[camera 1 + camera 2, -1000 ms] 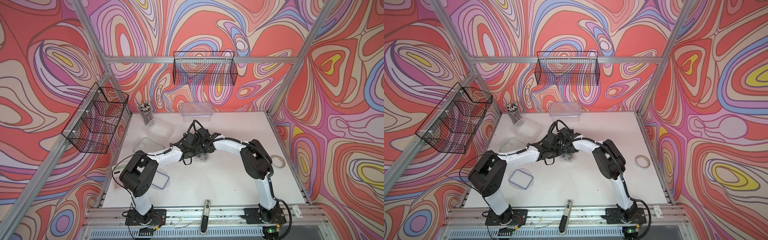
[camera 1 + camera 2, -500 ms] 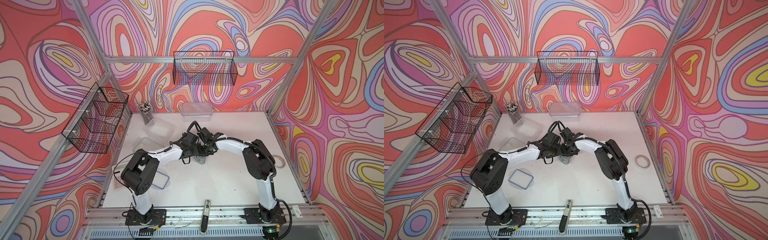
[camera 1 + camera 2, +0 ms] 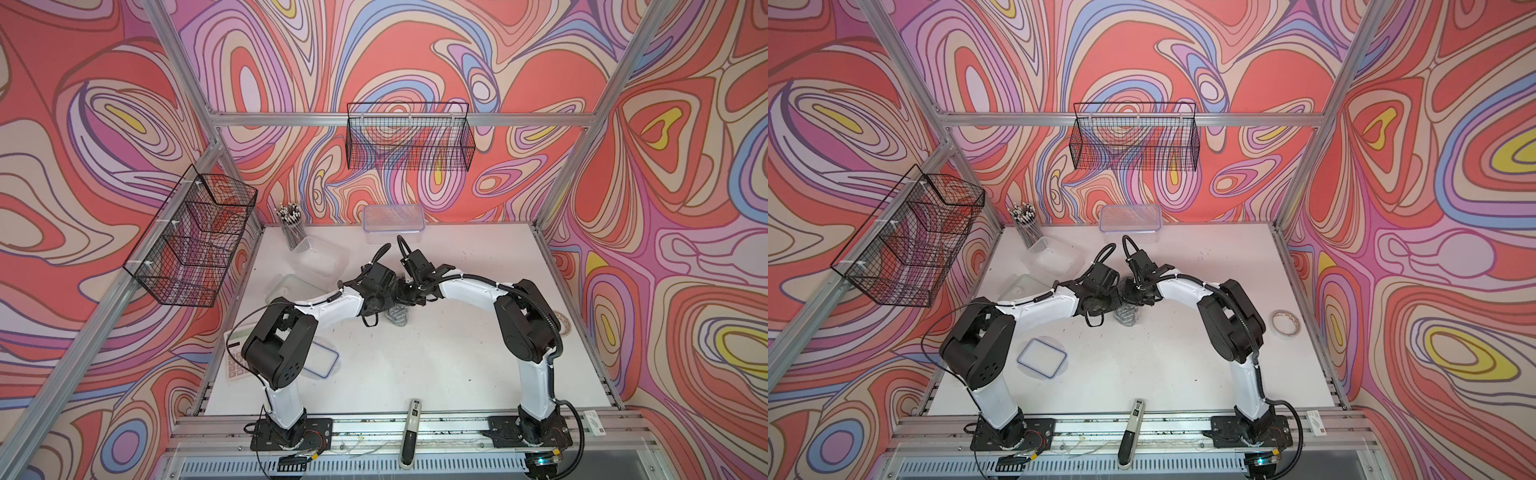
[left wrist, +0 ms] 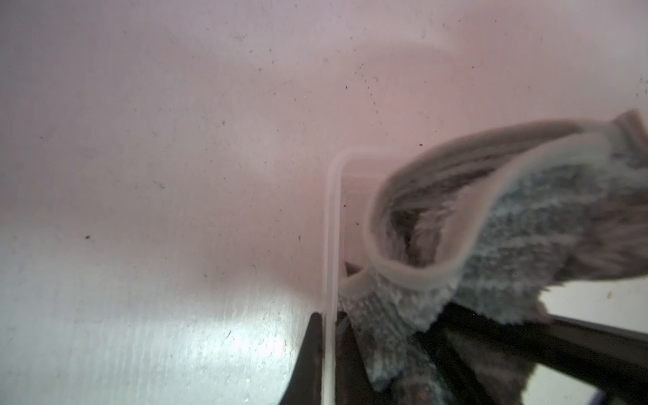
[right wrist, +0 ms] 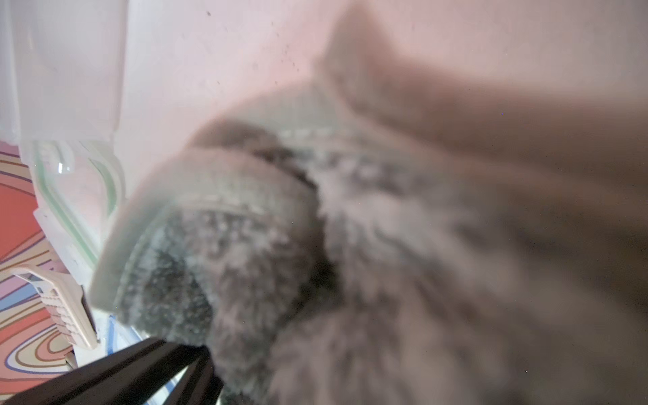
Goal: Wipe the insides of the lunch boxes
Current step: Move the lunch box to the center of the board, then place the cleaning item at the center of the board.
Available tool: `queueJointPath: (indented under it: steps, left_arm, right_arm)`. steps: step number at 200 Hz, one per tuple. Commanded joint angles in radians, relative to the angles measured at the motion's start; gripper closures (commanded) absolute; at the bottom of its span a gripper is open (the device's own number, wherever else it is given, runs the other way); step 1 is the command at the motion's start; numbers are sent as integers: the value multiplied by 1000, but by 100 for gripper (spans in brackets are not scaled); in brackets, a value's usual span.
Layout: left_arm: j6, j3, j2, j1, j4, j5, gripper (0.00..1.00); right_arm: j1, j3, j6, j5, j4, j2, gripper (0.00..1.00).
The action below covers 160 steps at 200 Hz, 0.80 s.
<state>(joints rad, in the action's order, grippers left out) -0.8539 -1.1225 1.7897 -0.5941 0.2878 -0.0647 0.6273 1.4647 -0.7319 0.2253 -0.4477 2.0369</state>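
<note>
Grey striped cloth (image 3: 397,318): 1. It hangs a little lower than a second ago. Both arms stay met over the middle of the counter (image 3: 457,365). The elbow of the right arm (image 3: 528,328) sits slightly further out to its own side. Everything else lies as before.

Hands: 2.
- Left hand (image 4: 328,326): narrow, pinching the rim of the small box (image 4: 333,210) from both sides.
- Right hand (image 3: 409,293): closed tight on the cloth, which is bunched into the small box and blurs most of the right wrist view.

Lunch boxes: 3.
- Small box: clear, held between the two hands with the cloth inside; hidden under them in both top views.
- Medium box (image 3: 322,257): clear, open, just beside the pen cup (image 3: 291,226).
- Large box (image 3: 392,222): lidded, at the back edge by the wall.

Lids: 3.
- One blue-rimmed, shut on the large box.
- Loose blue lid (image 3: 1042,357): flat on the counter near the left arm (image 3: 282,349).
- Frosted lid (image 3: 1019,284): flat, between the medium box and the left arm.

Sundries:
- Pen cup: 1.
- Wire baskets: 2, one on the back wall (image 3: 407,141) and one on the left wall (image 3: 195,241).
- Calculator (image 3: 235,365): 1, at the left edge.
- Tape roll (image 3: 1285,324): 1, at the right edge.
</note>
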Motion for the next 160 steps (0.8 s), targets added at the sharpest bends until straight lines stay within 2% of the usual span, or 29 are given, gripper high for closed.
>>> queueJointPath:
  steps: [1, 105, 160]
  left_arm:
    - [-13, -26, 23, 8, 92, -42, 100]
    - [-1, -61, 36, 8, 142, -64, 100]
    - [7, -77, 56, 8, 156, -66, 100]
  right_arm:
    - [-10, -23, -44, -47, 33, -45, 100]
    - [-29, -142, -57, -169, 105, -230, 100]
    - [-86, -165, -19, -246, 48, -349, 100]
